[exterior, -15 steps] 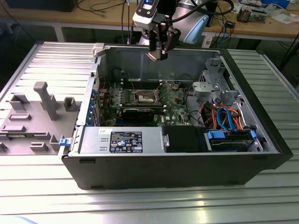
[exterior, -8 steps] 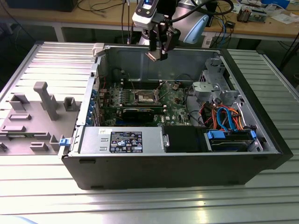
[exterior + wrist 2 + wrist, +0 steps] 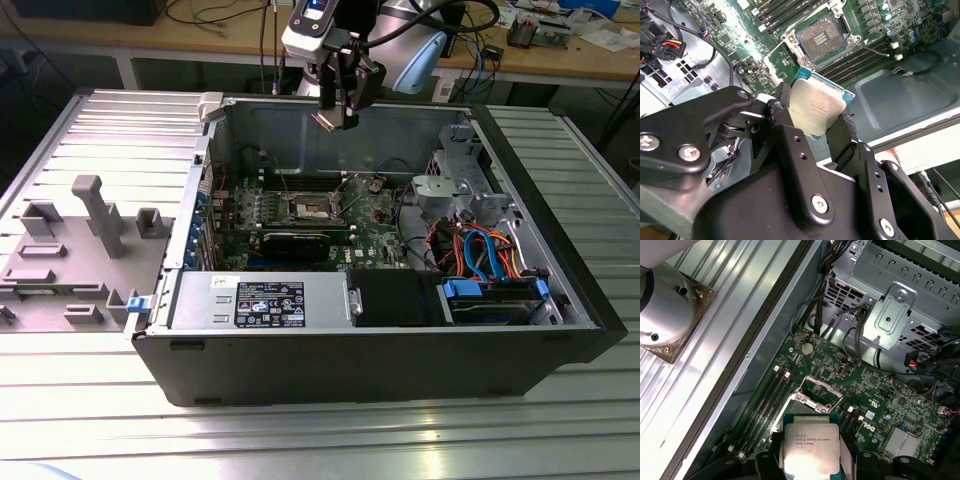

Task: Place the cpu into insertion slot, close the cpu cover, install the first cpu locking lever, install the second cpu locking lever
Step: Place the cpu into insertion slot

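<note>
A robotics or electronics workshop: an opened black metal computer case [image 3: 350, 365] lies on a ribbed aluminium desk [image 3: 300, 440], and beyond its far edge stands a cable-strewn wooden workbench [image 3: 590, 62].

The cpu [image 3: 817, 107], square with a silvery-grey top and a green rim, is held in the air, top upward, well above the slot [image 3: 821, 42], whose pin field is seen uncovered.

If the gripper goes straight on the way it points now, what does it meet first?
Probably the open socket on the motherboard, touched first by the cpu in the gripper; depth unclear.
</note>
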{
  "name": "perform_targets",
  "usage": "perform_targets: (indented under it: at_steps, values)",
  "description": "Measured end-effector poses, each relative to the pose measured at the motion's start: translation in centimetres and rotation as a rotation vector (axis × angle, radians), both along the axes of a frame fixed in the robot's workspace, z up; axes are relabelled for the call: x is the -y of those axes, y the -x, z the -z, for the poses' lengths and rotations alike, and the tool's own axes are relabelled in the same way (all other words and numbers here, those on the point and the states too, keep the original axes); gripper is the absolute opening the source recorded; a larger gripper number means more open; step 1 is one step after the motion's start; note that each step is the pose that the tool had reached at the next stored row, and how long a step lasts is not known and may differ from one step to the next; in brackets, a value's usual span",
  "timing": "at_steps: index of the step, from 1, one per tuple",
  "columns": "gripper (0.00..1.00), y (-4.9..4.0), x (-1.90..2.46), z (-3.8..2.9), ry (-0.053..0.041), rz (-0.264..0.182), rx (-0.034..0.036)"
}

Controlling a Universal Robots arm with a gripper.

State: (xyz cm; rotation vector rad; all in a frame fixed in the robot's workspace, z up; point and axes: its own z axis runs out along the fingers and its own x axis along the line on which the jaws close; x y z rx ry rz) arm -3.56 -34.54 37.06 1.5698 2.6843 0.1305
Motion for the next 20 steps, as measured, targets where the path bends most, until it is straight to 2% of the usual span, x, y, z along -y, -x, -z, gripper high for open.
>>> perform_targets:
  at_steps: [13,20]
  values:
    - [0.53,0.0,0.0,0.0,0.0001,0.002,0.0]
    - [0.53,0.0,0.0,0.0,0.0,0.019,0.0]
